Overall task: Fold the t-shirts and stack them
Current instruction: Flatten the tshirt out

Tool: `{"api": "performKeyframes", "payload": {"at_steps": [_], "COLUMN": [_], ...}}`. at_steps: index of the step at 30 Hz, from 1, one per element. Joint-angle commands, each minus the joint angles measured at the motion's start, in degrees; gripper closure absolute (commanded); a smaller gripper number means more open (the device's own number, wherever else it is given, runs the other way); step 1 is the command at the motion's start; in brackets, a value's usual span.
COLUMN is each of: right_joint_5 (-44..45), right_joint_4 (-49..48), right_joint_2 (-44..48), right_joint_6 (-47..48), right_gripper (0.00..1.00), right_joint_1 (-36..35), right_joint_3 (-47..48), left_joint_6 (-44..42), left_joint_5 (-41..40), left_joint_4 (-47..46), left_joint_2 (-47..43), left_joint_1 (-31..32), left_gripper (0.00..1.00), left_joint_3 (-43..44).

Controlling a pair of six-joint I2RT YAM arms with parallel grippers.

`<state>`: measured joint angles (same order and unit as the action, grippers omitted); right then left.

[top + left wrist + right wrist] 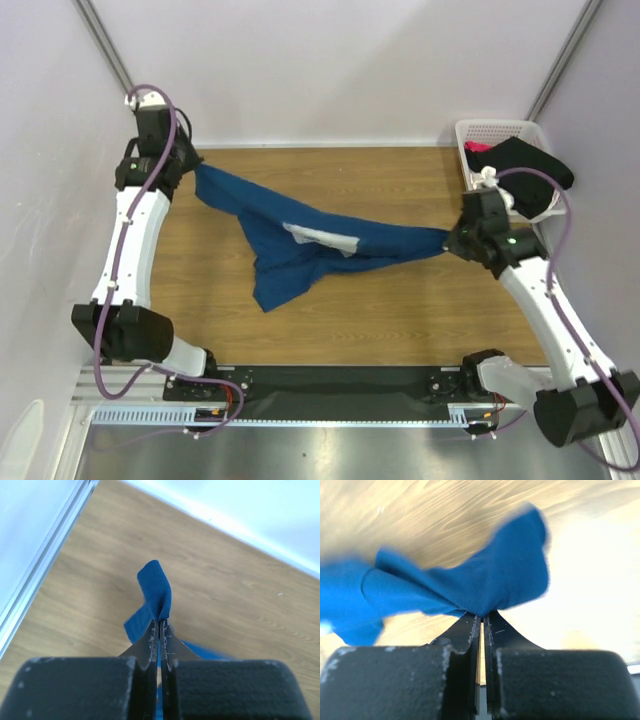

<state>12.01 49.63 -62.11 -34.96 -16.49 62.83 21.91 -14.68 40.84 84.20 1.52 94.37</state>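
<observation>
The t-shirt (300, 235) hung stretched across the table (400, 320), running from the far left corner toward the right side at mid-depth. Its left end was pinched in the left gripper (192, 168), close to the back wall, and its right end was pinched in the right gripper (448, 240). Between them the cloth sagged, and a fold drooped toward the near edge, left of the table's middle. The basket (497, 130) stood in the far right corner, behind the right gripper, with other t-shirts (530, 165) piled in it and hanging over its right rim.
</observation>
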Motion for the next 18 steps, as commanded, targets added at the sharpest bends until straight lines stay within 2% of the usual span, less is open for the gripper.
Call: {"api": "performKeyframes", "payload": {"at_steps": [1, 6, 7, 10, 18], "right_joint_5": [1.1, 0.9, 0.2, -1.6, -10.3], "right_joint_4": [4.2, 5.5, 5.8, 5.6, 0.6], "right_joint_2": [4.3, 2.8, 2.1, 1.0, 5.2], "right_joint_6": [2.3, 6.8, 7.3, 9.4, 13.5], "right_gripper": [1.00, 1.00, 1.00, 1.00, 1.00], "right_joint_1": [5.1, 6.0, 6.2, 6.3, 5.8], "right_joint_3": [5.0, 14.1, 15.9, 21.3, 24.5], "left_joint_6": [-4.0, -8.3, -8.9, -10.3, -12.5], "left_joint_5": [3.1, 9.7, 10.2, 10.1, 2.0], "left_joint_4": [1.3, 6.4, 7.5, 11.2, 10.0], "left_joint_2": [1.2, 2.3, 2.4, 1.9, -5.9], "left_joint_1": [-0.6, -0.6, -0.6, -0.6, -0.6], "left_gripper": [1.00, 1.00, 1.00, 1.00, 0.99], "left_joint_3": [13.4, 27.2, 31.6, 37.4, 39.5]}}
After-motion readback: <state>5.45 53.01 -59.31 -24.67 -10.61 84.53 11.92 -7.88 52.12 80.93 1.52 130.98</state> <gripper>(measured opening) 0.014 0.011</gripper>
